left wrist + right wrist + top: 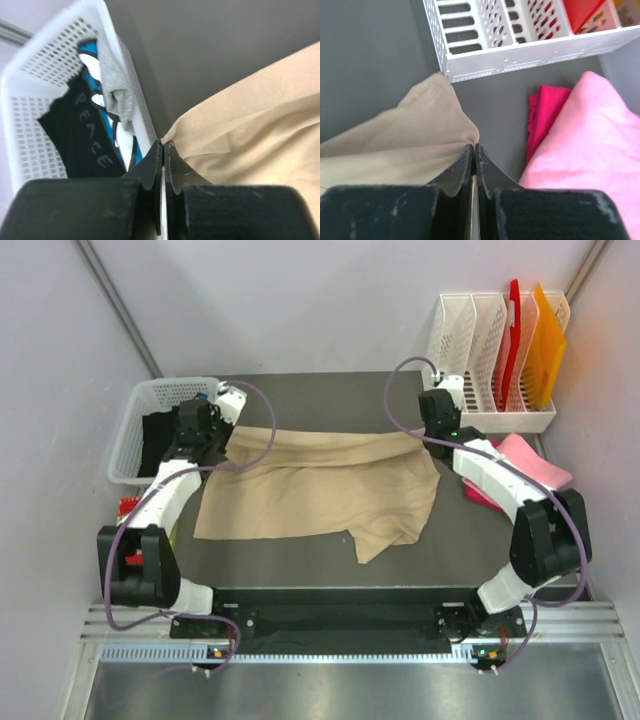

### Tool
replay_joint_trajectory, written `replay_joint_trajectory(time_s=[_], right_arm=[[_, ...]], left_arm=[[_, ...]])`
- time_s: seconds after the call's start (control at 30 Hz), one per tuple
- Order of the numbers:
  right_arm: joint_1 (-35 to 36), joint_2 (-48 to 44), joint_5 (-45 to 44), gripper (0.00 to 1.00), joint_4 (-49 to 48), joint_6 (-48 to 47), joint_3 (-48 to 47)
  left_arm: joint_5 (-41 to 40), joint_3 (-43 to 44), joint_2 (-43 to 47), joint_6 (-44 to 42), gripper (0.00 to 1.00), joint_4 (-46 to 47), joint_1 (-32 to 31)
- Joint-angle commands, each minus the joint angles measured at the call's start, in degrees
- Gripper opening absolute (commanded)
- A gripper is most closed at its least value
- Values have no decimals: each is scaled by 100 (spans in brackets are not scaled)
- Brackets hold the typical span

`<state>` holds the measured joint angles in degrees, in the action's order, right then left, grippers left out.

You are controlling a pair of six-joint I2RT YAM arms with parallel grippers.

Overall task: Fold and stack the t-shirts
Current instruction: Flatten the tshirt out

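A beige t-shirt [320, 490] lies spread across the dark table, its far edge folded over. My left gripper [232, 436] is shut on the shirt's far left corner [172, 136], next to the white basket. My right gripper [432, 437] is shut on the shirt's far right corner [465, 135]. A folded pink t-shirt [530, 462] lies on a magenta one [478, 492] at the right; both show in the right wrist view, pink [590, 135] and magenta [545, 112].
A white basket [140, 420] at the far left holds a black printed shirt [80, 140], a grey one [115, 85] and a blue one. A white file rack [490, 365] with red and orange folders stands at the far right. Grey walls close both sides.
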<state>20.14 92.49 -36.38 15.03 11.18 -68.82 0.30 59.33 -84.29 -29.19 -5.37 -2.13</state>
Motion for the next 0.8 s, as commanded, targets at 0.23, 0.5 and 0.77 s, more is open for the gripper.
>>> replay_joint_trajectory(time_s=[0.23,0.5,0.77], right_arm=[[2480,-3235,-2606,0,-911,-1282,-369],[5350,-4468,-4974,0,-5347,-6167,-167],[5255,-3941,-4660,0,-5942,-7182,-1114]], left_arm=[[533,938,3233,1292,0,-684,-51],[683,2389,4482,1671,0,-2178,-51],[428,2446,4299,1416,0,-2461,-51]])
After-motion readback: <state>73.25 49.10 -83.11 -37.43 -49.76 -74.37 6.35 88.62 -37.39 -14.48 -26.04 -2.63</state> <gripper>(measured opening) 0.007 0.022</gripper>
